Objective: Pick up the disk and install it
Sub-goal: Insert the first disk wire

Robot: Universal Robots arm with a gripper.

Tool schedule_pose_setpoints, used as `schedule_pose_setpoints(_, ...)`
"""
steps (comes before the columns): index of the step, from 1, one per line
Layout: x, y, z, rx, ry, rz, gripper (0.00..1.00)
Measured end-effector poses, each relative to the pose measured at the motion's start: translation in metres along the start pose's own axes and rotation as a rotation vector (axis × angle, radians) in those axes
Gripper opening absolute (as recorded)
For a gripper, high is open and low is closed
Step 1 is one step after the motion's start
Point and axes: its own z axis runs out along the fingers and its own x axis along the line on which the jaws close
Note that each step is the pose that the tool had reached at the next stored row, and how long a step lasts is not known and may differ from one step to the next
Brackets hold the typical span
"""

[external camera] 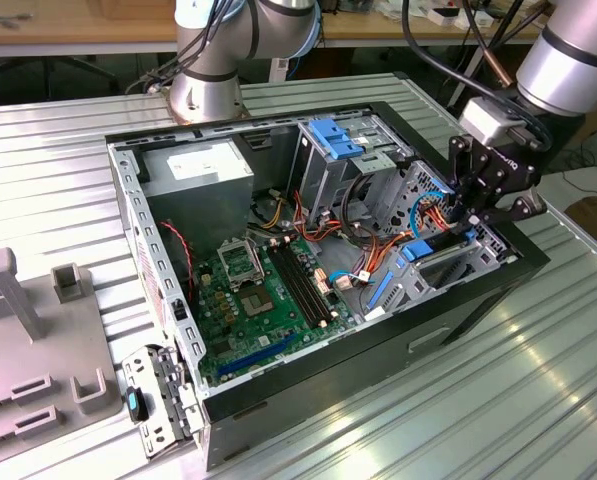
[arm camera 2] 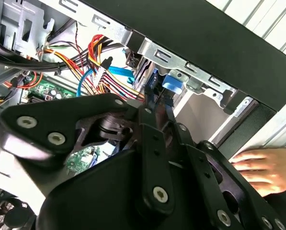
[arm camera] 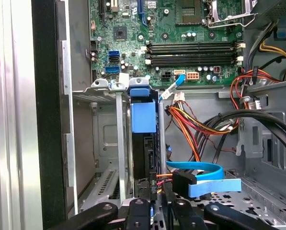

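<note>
The disk (arm camera: 143, 117), a dark body in a bright blue carrier, stands on edge in a metal bay slot at the front corner of the open computer case (external camera: 278, 385). In the exterior view its blue frame (external camera: 415, 250) shows low in that corner, at the exterior view's right. My gripper (external camera: 481, 212) reaches down into the bay from above the case wall. In both wrist views the black fingers (arm camera: 169, 206) close in on the disk's near edge. The fingertips (arm camera 2: 158, 106) are just below the blue tab (arm camera 2: 171, 85). The gripper is not yet shut on the disk.
Orange and red cables (arm camera: 200, 124) and a flat blue cable (arm camera: 205, 177) crowd the space beside the bay. The motherboard (external camera: 263, 290), the power supply (external camera: 198, 170) and a blue-topped drive cage (external camera: 333, 135) share the case. A person's hand (arm camera 2: 257, 165) rests outside the case wall.
</note>
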Motion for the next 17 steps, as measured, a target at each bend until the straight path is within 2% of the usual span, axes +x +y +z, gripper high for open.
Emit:
schedule_pose_setpoints(2,0.0,0.0,-0.0002,0.0,0.0,0.0,0.11)
schedule_pose_setpoints(17,0.0,-0.0001,-0.0016,0.0,-0.0001,0.0,0.11)
